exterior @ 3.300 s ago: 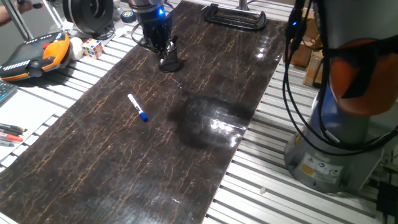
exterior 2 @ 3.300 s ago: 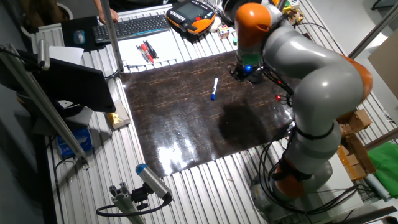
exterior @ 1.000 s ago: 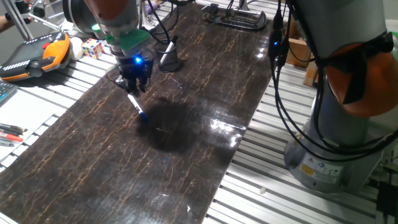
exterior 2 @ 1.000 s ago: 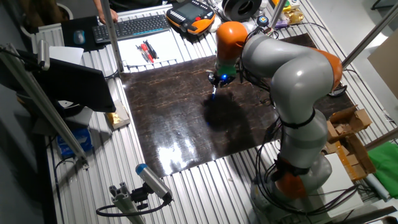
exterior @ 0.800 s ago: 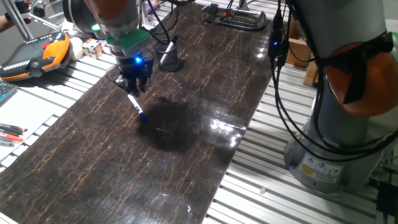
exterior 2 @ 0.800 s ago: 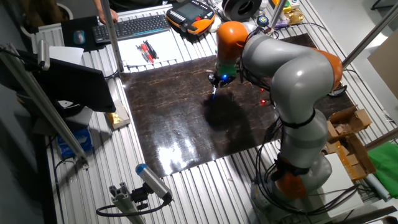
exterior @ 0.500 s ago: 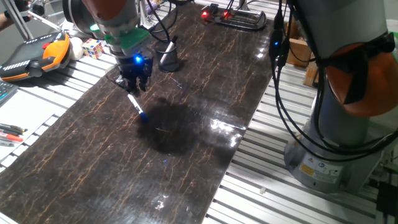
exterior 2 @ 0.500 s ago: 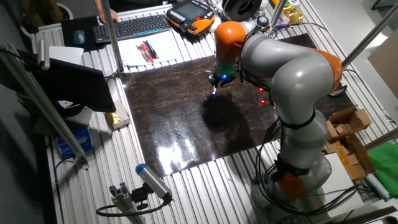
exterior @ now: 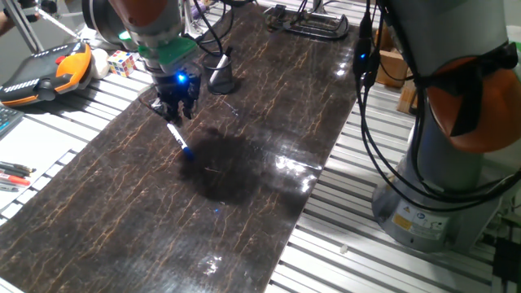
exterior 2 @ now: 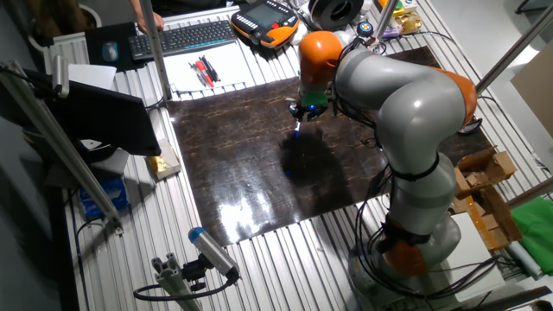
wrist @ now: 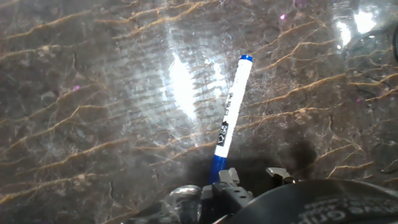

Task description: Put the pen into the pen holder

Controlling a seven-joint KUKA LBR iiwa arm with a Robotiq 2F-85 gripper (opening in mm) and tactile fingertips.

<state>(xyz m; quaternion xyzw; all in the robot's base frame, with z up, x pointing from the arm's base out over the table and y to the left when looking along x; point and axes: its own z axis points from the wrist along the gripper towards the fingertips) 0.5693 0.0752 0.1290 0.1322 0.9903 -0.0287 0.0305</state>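
The pen (exterior: 180, 140) lies flat on the dark marbled table (exterior: 244, 187), white barrel with a blue end; in the other fixed view the pen (exterior 2: 296, 129) is just below the hand. My gripper (exterior: 175, 111) hangs low over the pen's upper end, fingers spread, open, holding nothing. In the hand view the pen (wrist: 230, 118) runs from the upper right down to my gripper (wrist: 252, 179), its lower end just left of the fingertips (wrist: 227, 177). The pen holder (exterior: 221, 76), a small black cup, stands upright a short way behind and right of my gripper.
An orange and black teach pendant (exterior: 45, 69), a colour cube (exterior: 122, 63) and a big black spool (exterior: 114, 20) sit left of the table. A black clamp (exterior: 305, 20) lies at the far end. Red and black pens (exterior 2: 203, 71) rest on paper.
Over the last second nothing visibly moved. Since the earliest frames the arm has travelled from the pen holder to a spot over the pen.
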